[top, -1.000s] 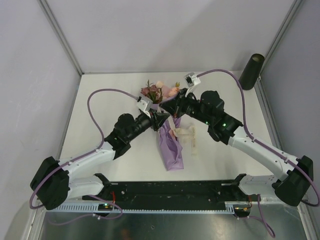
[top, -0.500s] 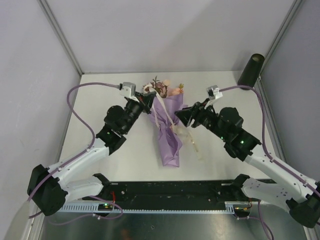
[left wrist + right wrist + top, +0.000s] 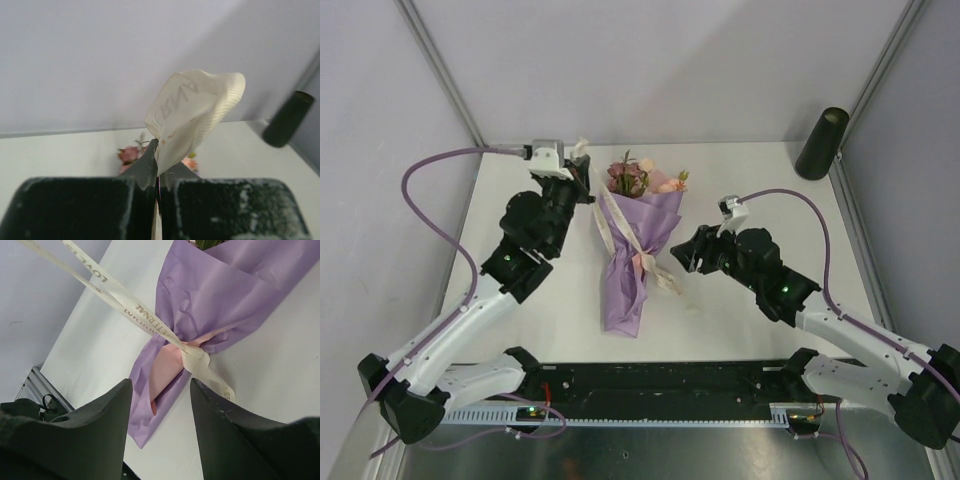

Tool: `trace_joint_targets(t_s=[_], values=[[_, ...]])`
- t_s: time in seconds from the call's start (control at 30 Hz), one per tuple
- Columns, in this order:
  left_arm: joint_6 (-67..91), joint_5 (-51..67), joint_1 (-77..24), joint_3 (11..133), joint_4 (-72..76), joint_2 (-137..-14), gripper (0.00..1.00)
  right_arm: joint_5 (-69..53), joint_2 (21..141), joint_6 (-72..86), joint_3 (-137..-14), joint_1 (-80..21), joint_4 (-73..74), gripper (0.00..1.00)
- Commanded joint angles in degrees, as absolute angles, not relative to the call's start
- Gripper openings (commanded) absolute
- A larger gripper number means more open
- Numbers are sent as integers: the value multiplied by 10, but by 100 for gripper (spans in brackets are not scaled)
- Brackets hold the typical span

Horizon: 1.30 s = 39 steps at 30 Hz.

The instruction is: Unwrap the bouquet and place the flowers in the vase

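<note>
Pinching the free end of the cream ribbon (image 3: 195, 112), we are holding the left gripper (image 3: 582, 165) raised at the far left, jaws pressed together on that tail. The ribbon is running in a fairly straight line from there, down and right to the knot (image 3: 197, 360) at the waist of the bouquet (image 3: 635, 250).

The bouquet is lying flat on the table (image 3: 770, 190), mid-scene. Its long axis is running far to near, with the flowers (image 3: 638, 178) at the far end and the pointed end near, leaning a bit left. The purple paper (image 3: 215, 300) is wrapped on and the knot is looking tied, so we are judging the unwrap barely begun.

The right gripper (image 3: 683, 253) is sitting just right of the waist, fingers spread, nothing between them, pointing left at the knot.

Key relation: the knot is lying left of the right gripper and near-right of the left one, and the right arm is nearer. We are guessing the pull needs to go far-left, along the ribbon's line.

The vase (image 3: 822, 143) is standing upright in the far right corner, well apart from the bouquet, on the right arm's side.
</note>
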State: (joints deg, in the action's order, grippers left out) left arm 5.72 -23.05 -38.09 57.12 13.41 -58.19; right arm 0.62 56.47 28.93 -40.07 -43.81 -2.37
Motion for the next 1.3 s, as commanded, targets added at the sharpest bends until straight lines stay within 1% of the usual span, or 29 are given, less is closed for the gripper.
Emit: trace_joint_targets(t_s=[0.0, 0.2, 0.33, 0.5, 0.67, 0.87, 1.0, 1.1, 1.17, 1.27], values=[[-7, -337, -356, 657, 31, -567, 0, -7, 570, 297, -404, -441, -69, 55], [-20, -344, -304, 751, -30, -556, 0, -10, 575, 292, -404, -441, -67, 54], [-33, -327, -299, 803, -47, -554, 0, -10, 578, 292, -404, -439, -67, 54], [-90, -364, -290, 851, -53, -570, 0, -12, 574, 292, -404, -439, -67, 53], [-166, -385, -235, 926, -54, -631, 0, -15, 568, 289, -404, -438, -69, 53], [-206, -384, -143, 1049, -54, -722, 0, -17, 567, 282, -404, -438, -70, 53], [-225, -392, -79, 1141, -54, -805, 0, -17, 568, 273, -404, -437, -72, 53], [-239, -412, -36, 1244, -54, -881, 0, -16, 571, 266, -404, -434, -72, 53], [-240, -407, -13, 1295, -52, -916, 0, -14, 575, 263, -404, -429, -71, 53], [-207, -375, 21, 1338, -40, -949, 0, -14, 585, 261, -404, -421, -76, 53]])
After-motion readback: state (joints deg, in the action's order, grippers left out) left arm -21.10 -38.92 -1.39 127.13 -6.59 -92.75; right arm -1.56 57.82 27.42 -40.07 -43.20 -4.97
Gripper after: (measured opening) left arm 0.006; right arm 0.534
